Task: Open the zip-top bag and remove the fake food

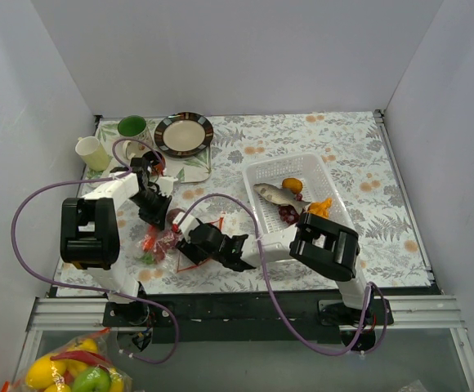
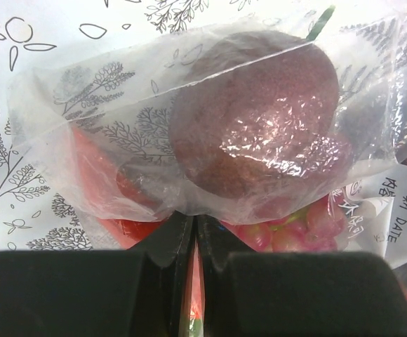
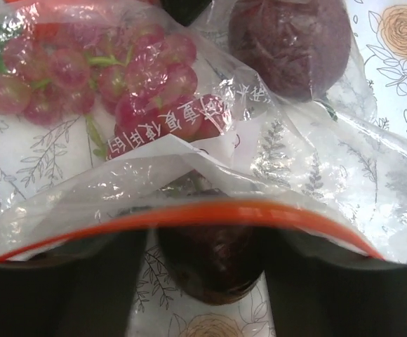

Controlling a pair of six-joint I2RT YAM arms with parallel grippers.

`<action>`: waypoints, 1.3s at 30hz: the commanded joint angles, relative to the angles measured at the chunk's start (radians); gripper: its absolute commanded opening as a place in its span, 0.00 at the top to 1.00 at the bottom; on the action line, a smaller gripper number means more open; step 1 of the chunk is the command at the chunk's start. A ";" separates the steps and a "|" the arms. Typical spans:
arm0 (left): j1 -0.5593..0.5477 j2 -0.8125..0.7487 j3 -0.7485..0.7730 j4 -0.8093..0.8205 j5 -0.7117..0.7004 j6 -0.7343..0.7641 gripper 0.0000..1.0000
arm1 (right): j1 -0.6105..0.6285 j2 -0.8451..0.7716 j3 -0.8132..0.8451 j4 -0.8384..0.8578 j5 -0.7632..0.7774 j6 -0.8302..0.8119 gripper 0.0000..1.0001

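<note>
The zip-top bag (image 1: 162, 243) lies crumpled near the table's front, between my two grippers. My left gripper (image 1: 155, 214) (image 2: 194, 221) is shut on a fold of its clear plastic (image 2: 119, 140). Through the plastic I see a dark red-purple round fruit (image 2: 252, 119), a grape bunch (image 2: 295, 228) (image 3: 119, 77) and something red (image 2: 91, 168). My right gripper (image 1: 190, 242) (image 3: 207, 242) is at the bag's mouth. The red-orange zip strip (image 3: 210, 210) lies across its fingers. A second dark red fruit (image 3: 210, 263) fills the gap between them, touching both. The first fruit (image 3: 288, 42) lies beyond.
A clear perforated basket (image 1: 261, 173) to the right holds a grey fish (image 1: 274, 194), an orange fruit (image 1: 292, 185), grapes and orange pieces. A plate (image 1: 184, 133), green cup (image 1: 132, 126) and cream cup (image 1: 90, 153) stand at the back left. A bag of lemons and apple (image 1: 78, 371) lies below the table's edge.
</note>
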 commanded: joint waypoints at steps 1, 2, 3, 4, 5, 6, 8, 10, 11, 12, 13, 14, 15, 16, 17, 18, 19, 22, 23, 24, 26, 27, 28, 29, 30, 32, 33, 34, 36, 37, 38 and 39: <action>0.001 0.012 0.013 0.002 -0.010 0.005 0.97 | -0.001 -0.062 -0.036 0.062 -0.021 0.008 0.44; 0.001 0.012 0.013 0.004 -0.014 0.003 0.97 | -0.001 -0.081 -0.046 0.062 -0.019 0.014 0.50; 0.001 0.010 0.016 0.008 -0.020 -0.005 0.97 | -0.001 -0.129 -0.057 0.061 -0.018 0.017 0.58; 0.001 0.009 0.021 0.007 -0.020 -0.006 0.97 | -0.001 -0.160 -0.088 0.056 -0.013 0.023 0.61; 0.001 0.007 0.038 0.004 -0.020 -0.006 0.97 | -0.001 -0.192 -0.105 0.050 -0.015 0.027 0.64; 0.001 0.006 0.050 -0.007 -0.017 -0.008 0.97 | -0.001 -0.263 -0.125 0.036 -0.019 0.028 0.69; 0.001 0.013 0.108 -0.030 0.013 -0.017 0.98 | 0.000 -0.335 -0.170 -0.013 -0.027 0.037 0.73; 0.001 0.022 0.151 -0.057 0.048 -0.038 0.98 | 0.000 -0.433 -0.191 -0.068 -0.022 0.059 0.79; 0.003 0.032 0.170 -0.065 0.062 -0.048 0.99 | -0.001 -0.463 -0.209 -0.100 -0.013 0.066 0.80; 0.001 0.036 0.205 -0.077 0.073 -0.052 1.00 | -0.001 -0.514 -0.217 -0.154 -0.002 0.069 0.83; 0.001 0.041 0.219 -0.082 0.085 -0.063 1.00 | -0.001 -0.536 -0.223 -0.192 0.048 0.086 0.85; 0.001 0.044 0.233 -0.088 0.107 -0.066 1.00 | -0.001 -0.556 -0.226 -0.230 0.085 0.097 0.86; 0.001 0.053 0.257 -0.105 0.124 -0.069 1.00 | -0.001 -0.597 -0.234 -0.305 0.178 0.111 0.89; 0.001 0.058 0.266 -0.116 0.144 -0.071 1.00 | -0.004 -0.621 -0.243 -0.335 0.223 0.143 0.91; 0.001 0.061 0.274 -0.125 0.173 -0.074 1.00 | -0.014 -0.647 -0.255 -0.352 0.269 0.157 0.93; 0.000 0.064 0.280 -0.137 0.188 -0.074 1.00 | -0.023 -0.702 -0.292 -0.373 0.313 0.178 0.97; 0.000 0.065 0.282 -0.142 0.196 -0.074 1.00 | -0.037 -0.732 -0.312 -0.392 0.371 0.192 0.97; -0.002 0.065 0.280 -0.145 0.210 -0.084 1.00 | -0.150 -0.832 -0.387 -0.427 0.403 0.250 0.99; -0.002 0.065 0.282 -0.143 0.210 -0.092 1.00 | -0.219 -0.846 -0.398 -0.429 0.400 0.263 0.99; -0.002 0.064 0.286 -0.146 0.220 -0.103 1.00 | -0.250 -0.860 -0.405 -0.433 0.395 0.267 0.98; -0.002 0.061 0.299 -0.165 0.243 -0.106 1.00 | -0.334 -0.852 -0.393 -0.479 0.351 0.274 0.79; -0.002 0.062 0.305 -0.172 0.265 -0.107 1.00 | -0.354 -0.827 -0.375 -0.505 0.328 0.267 0.41; -0.002 0.062 0.309 -0.182 0.273 -0.106 1.00 | -0.365 -0.811 -0.335 -0.528 0.294 0.266 0.22; -0.002 0.062 0.309 -0.186 0.280 -0.104 1.00 | -0.371 -0.796 -0.312 -0.577 0.286 0.263 0.08; -0.002 0.062 0.305 -0.179 0.280 -0.104 1.00 | -0.371 -0.776 -0.295 -0.590 0.285 0.248 0.01; -0.002 0.078 0.290 -0.160 0.256 -0.101 1.00 | -0.362 -0.774 -0.271 -0.596 0.265 0.237 0.01; -0.002 0.085 0.280 -0.159 0.250 -0.100 1.00 | -0.353 -0.791 -0.269 -0.591 0.271 0.228 0.01; -0.002 0.093 0.277 -0.156 0.237 -0.095 1.00 | -0.341 -0.805 -0.269 -0.588 0.287 0.208 0.01; -0.002 0.102 0.259 -0.125 0.224 -0.098 1.00 | -0.295 -0.858 -0.284 -0.555 0.289 0.189 0.01; -0.002 0.104 0.253 -0.116 0.213 -0.100 1.00 | -0.275 -0.878 -0.293 -0.535 0.269 0.163 0.01; -0.002 0.108 0.251 -0.107 0.199 -0.101 1.00 | -0.218 -0.897 -0.304 -0.510 0.259 0.149 0.01; -0.002 0.119 0.245 -0.094 0.190 -0.103 1.00 | -0.184 -0.926 -0.336 -0.449 0.246 0.136 0.03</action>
